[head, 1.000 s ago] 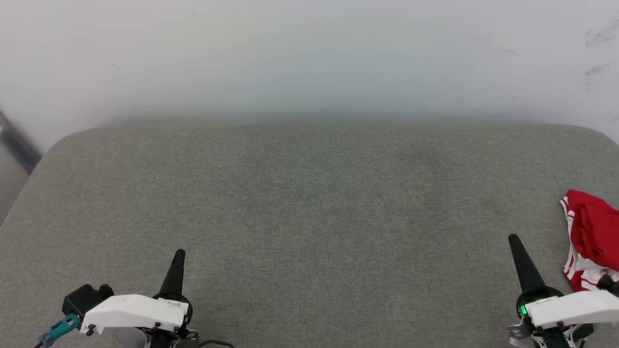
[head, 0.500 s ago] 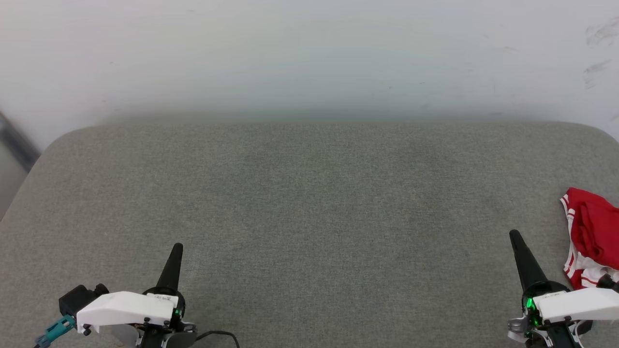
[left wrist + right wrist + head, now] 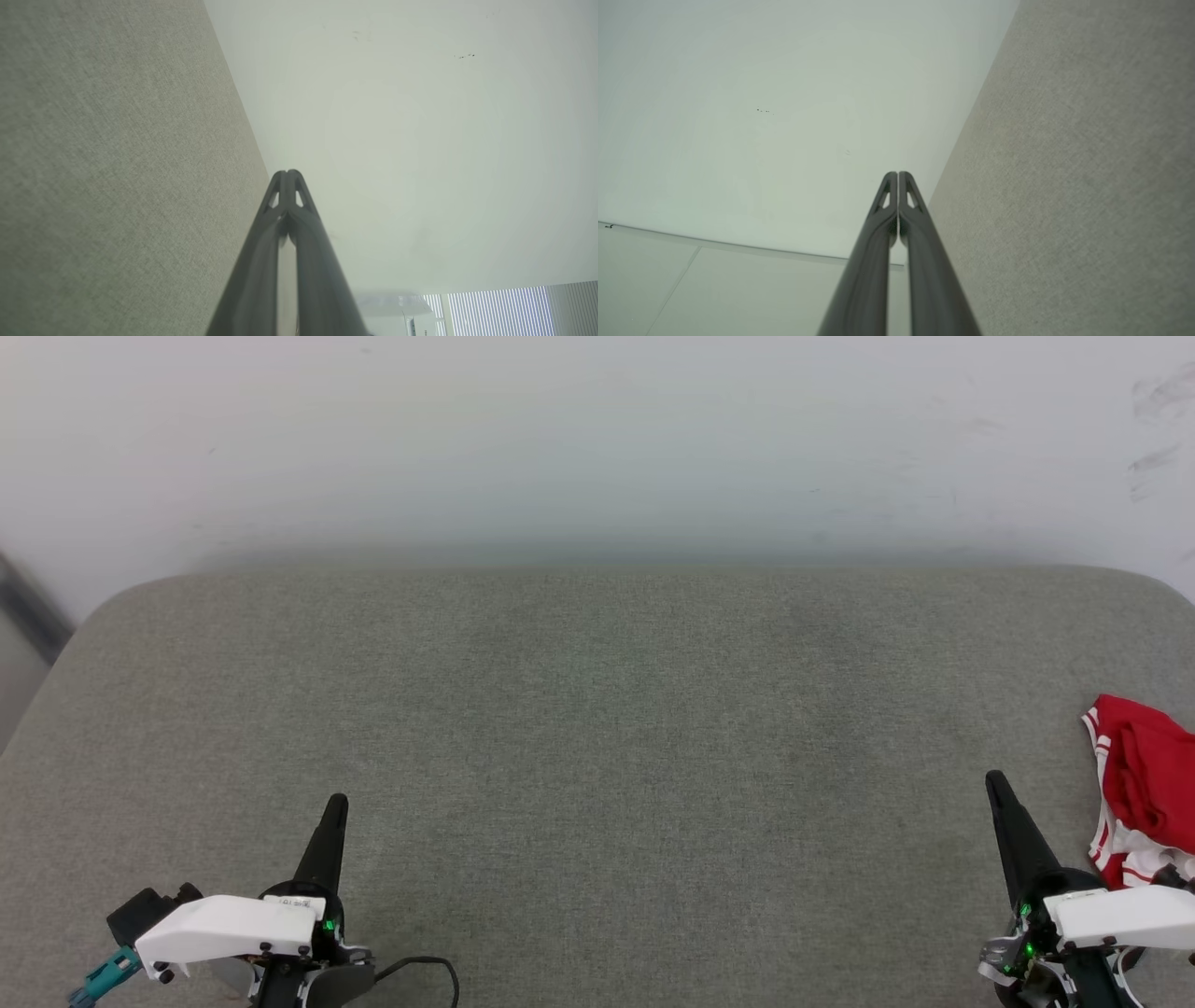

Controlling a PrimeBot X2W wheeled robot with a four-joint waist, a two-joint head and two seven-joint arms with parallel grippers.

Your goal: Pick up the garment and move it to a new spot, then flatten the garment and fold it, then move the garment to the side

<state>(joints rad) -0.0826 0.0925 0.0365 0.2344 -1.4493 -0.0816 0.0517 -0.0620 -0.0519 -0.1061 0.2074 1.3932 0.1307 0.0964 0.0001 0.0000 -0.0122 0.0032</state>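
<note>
- Since 1.0 s ago, the whole head view has shifted slightly upward, which is a camera move; against the table, the left gripper (image 3: pixel 336 800) has drifted a little toward the left of the frame.
- Left gripper: lower left of the head view, pointing up the frame. In the left wrist view (image 3: pixel 287 173) its 2 fingers are pressed together with nothing between them.
- Right gripper (image 3: pixel 995 777): lower right of the head view, pointing up the frame and leaning slightly left. In the right wrist view (image 3: pixel 898 173) its 2 fingers meet tip to tip, empty.
- Garment (image 3: pixel 1144 784): lies bunched on the grey fabric table (image 3: pixel 597 728) at the right edge of the head view, cut by the frame edge.
- Garment long axis: roughly top to bottom of the frame. Red cloth is at the upper end, white cloth with red stripes at the lower end. Collar and hem directions cannot be told.
- Garment sits just right of the right gripper; contact cannot be told.
- Pale wall (image 3: pixel 597 448): behind the table's far edge.
</note>
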